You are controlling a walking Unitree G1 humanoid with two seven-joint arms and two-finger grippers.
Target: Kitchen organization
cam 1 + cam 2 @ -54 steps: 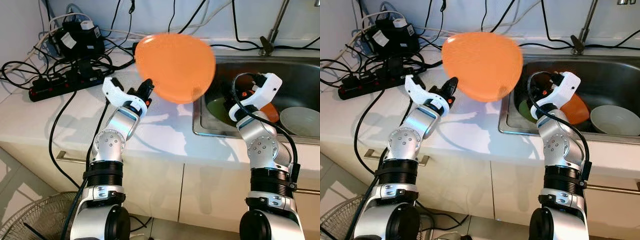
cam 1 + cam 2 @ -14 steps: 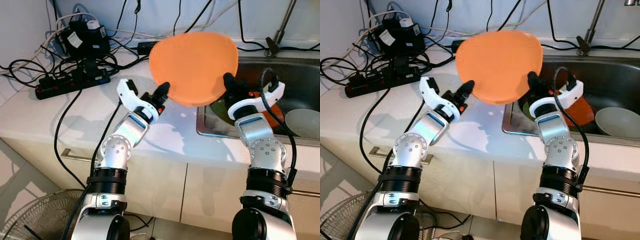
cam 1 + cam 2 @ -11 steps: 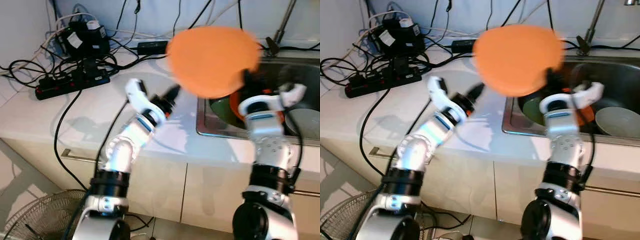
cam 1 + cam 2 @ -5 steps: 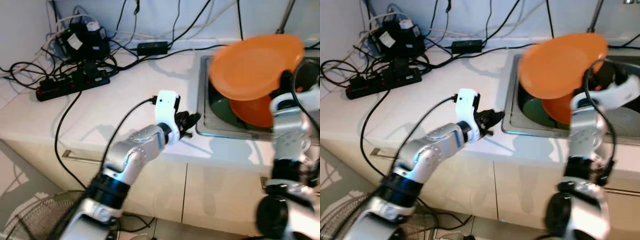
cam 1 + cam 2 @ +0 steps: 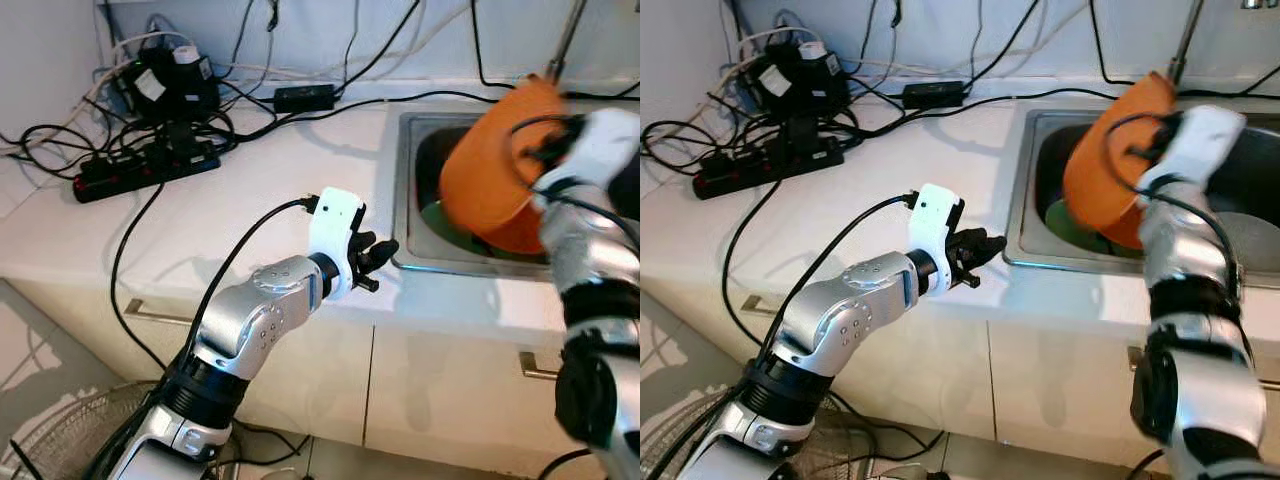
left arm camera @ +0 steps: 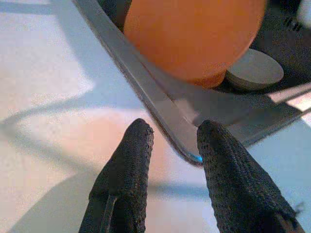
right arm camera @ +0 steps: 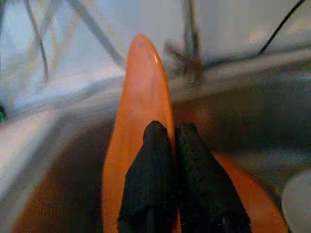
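- The right gripper (image 7: 167, 145) is raised over the steel sink (image 5: 410, 190), its jaws clamped on the rim of an orange plate (image 5: 490, 170).
- The right wrist view shows that plate edge-on, one black finger (image 7: 146, 179) pressed against each face of it.
- The orange plate is tilted steeply, nearly on edge, and hangs over the left part of the sink basin, clear of the white surface (image 5: 240, 200).
- Under it in the basin lie a dark green dish (image 5: 1070, 228) and a second orange dish (image 5: 520, 235), partly hidden behind the held plate.
- In the left wrist view a pale round dish (image 6: 255, 70) sits in the sink just beside the orange one.
- The left gripper (image 5: 375, 262) rests low at the front edge of the surface, just beside the sink's near left corner.
- Its jaws are apart, holding nothing; the left wrist view shows the sink's metal rim (image 6: 160, 111) running between the two fingertips (image 6: 133, 145).
- At the back left of the surface sits a black power strip (image 5: 145, 165) amid a tangle of black cables (image 5: 60, 140) and a black adapter (image 5: 305, 97).
- A faucet stem (image 5: 1185, 40) rises behind the sink.
- A fan grille (image 5: 60, 440) stands on the floor at lower left.
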